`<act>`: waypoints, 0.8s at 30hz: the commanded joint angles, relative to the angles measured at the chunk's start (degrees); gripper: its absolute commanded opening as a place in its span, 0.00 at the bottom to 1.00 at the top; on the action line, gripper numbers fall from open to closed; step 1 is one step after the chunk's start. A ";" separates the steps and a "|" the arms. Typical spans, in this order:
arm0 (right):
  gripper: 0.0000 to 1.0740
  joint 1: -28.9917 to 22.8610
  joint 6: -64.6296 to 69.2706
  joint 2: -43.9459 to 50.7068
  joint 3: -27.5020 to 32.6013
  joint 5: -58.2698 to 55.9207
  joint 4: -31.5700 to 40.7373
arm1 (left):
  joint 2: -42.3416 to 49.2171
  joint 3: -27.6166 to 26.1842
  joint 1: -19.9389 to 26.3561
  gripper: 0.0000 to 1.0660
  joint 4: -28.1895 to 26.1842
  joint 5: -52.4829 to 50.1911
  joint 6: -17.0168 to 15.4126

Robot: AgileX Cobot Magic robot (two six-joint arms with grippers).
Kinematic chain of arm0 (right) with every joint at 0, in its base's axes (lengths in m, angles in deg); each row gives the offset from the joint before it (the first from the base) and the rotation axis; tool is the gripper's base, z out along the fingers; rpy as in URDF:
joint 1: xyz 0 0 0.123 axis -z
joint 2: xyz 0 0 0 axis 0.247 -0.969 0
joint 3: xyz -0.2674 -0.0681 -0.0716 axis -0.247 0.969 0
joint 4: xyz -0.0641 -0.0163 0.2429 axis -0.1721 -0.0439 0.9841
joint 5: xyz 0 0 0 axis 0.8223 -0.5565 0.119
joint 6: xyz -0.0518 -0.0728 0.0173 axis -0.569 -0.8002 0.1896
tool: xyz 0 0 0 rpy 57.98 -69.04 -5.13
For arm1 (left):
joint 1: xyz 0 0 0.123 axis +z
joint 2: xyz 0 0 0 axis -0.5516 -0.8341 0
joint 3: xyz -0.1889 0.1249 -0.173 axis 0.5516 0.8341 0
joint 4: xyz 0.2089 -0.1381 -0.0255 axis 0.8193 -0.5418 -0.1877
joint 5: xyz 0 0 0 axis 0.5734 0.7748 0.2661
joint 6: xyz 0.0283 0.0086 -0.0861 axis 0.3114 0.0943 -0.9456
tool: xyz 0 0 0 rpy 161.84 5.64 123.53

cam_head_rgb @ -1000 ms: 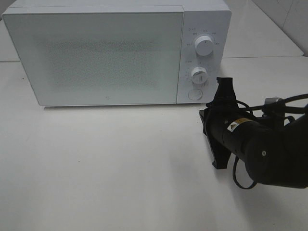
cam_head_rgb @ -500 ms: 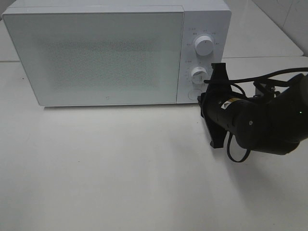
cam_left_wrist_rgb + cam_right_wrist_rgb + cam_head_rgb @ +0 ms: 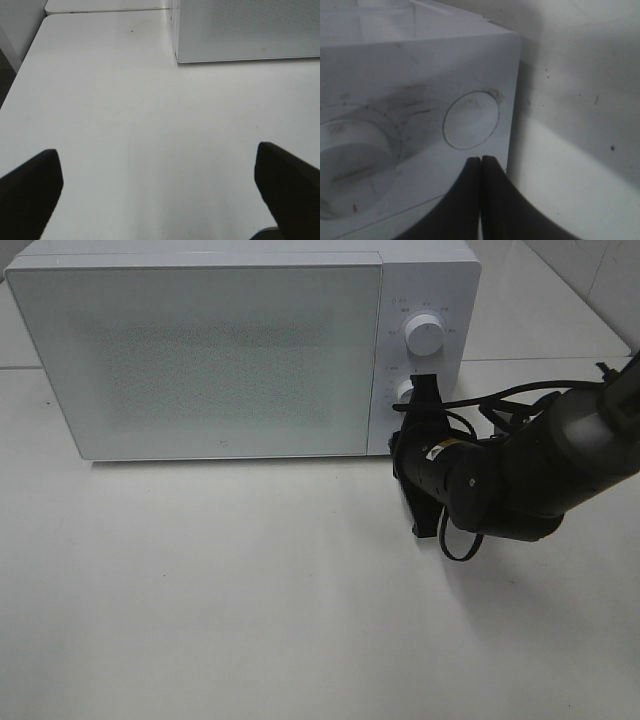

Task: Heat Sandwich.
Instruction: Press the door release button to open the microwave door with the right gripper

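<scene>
Left gripper [image 3: 156, 152]: jaws wide, empty, over table [image 3: 125, 100]. Microwave [image 3: 200, 360], far: door shut. Right gripper [image 3: 481, 165]: jaws pressed together, tips just before round button [image 3: 471, 120]. Sandwich: not in view anywhere; we judge it light, soft, crushable; we'd hold lightly at crust edges.

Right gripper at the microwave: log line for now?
right gripper: shut, tips near round button | left gripper: open over table | microwave door: closed | sandwich: not in view
</scene>
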 commanded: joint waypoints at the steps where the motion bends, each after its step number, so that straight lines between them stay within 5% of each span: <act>1: 0.01 0.34 0.23 -0.80 -1.26 -0.40 -0.23 | 1.60 0.17 -0.06 0.95 -0.40 -0.74 -0.23; 24: 0.00 4.35 0.23 -4.01 -5.67 5.44 -2.41 | 1.60 0.17 -0.06 0.95 -0.40 -0.74 -0.23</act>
